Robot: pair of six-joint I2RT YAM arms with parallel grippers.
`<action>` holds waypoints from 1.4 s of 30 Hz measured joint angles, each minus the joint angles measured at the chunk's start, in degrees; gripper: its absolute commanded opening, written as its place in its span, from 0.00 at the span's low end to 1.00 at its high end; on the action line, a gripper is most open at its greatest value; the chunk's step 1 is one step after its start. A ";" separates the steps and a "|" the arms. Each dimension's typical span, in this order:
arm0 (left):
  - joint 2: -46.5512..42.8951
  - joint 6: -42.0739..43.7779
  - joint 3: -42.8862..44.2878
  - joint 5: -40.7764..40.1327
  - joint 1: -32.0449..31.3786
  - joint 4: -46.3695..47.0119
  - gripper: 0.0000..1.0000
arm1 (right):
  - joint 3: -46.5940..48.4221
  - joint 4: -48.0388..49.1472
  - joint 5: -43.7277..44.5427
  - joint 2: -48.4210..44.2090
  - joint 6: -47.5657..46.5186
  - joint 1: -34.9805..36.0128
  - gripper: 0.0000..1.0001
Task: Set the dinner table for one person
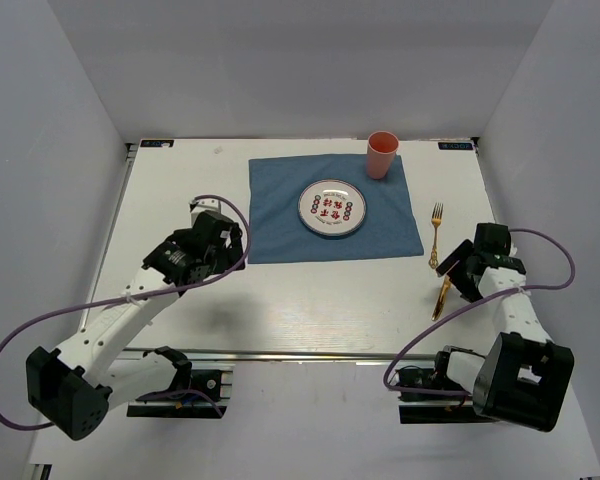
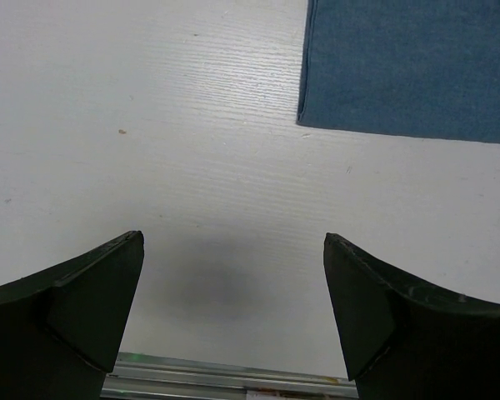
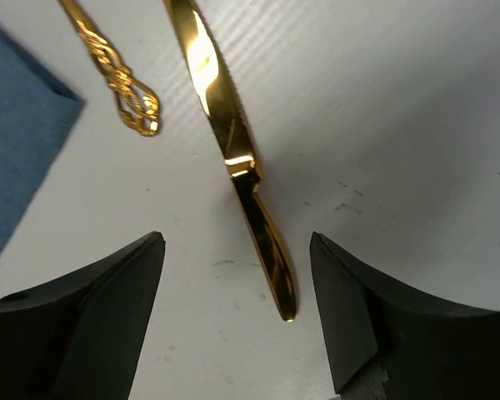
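The white dinner table [image 1: 310, 300] carries a blue placemat [image 1: 280, 215] with a patterned plate [image 1: 332, 208] on it and a pink cup [image 1: 382, 155] at its far right corner. A gold fork [image 1: 436, 232] lies right of the mat, with a gold knife [image 1: 440, 300] nearer the front. My right gripper [image 1: 456, 268] is open above the knife. In the right wrist view the gripper [image 3: 236, 242] has its fingers on either side of the knife's [image 3: 233, 158] handle end, not touching it. My left gripper [image 1: 218, 250] is open and empty over bare table left of the mat; it also shows in the left wrist view [image 2: 233, 242].
The metal rail [image 1: 300, 355] runs along the table's front edge and shows in the left wrist view [image 2: 225, 375]. The placemat's near left corner [image 2: 400, 75] lies beyond the left fingers. The fork's handle [image 3: 121, 87] and a mat corner [image 3: 12, 142] lie left of the knife. Grey walls enclose three sides.
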 measured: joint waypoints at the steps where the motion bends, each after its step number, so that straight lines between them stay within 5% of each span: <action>1: -0.50 0.04 -0.07 0.00 0.00 0.00 0.98 | -0.26 -0.55 0.57 0.48 -0.07 0.02 0.75; 12: -3.43 0.68 -0.09 0.87 0.00 0.13 0.98 | -0.55 -2.34 0.13 10.80 -2.64 2.60 0.64; 19: -3.45 0.68 -0.09 0.90 0.00 0.11 0.98 | 1.33 -4.22 2.34 15.30 -2.95 5.22 0.45; 24: -3.50 0.68 -0.09 0.85 0.00 0.11 0.98 | 2.27 -4.20 2.19 16.55 -2.62 6.73 0.25; 27: -3.72 0.68 -0.09 0.83 0.00 0.11 0.98 | 2.67 -4.46 2.23 16.98 -2.71 7.08 0.00; 42: -4.31 0.68 -0.11 0.79 0.00 0.11 0.98 | 2.16 -6.47 5.38 6.01 -1.86 8.41 0.00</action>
